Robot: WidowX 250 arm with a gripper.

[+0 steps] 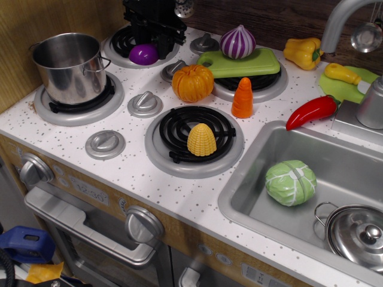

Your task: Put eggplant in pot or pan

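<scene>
Eggplant (143, 54), upper left of frame: glossy purple plastic, smooth, bright highlight on top. Pot (67, 64), left: polished stainless steel, mirror-like wall, brushed-looking interior. End effector (153, 31), top centre: matt black. Table (137, 173): white speckled laminate, smooth, low sheen. Burner rings (195, 139), centre: matt grey plastic around black coils. Pumpkin (192, 82) and corn (201, 140): ribbed plastic, semi-gloss. Sink (251, 179), lower right: satin grey finish. Red pepper (312, 111): high gloss. Left wall panel (30, 18): wood grain.
</scene>
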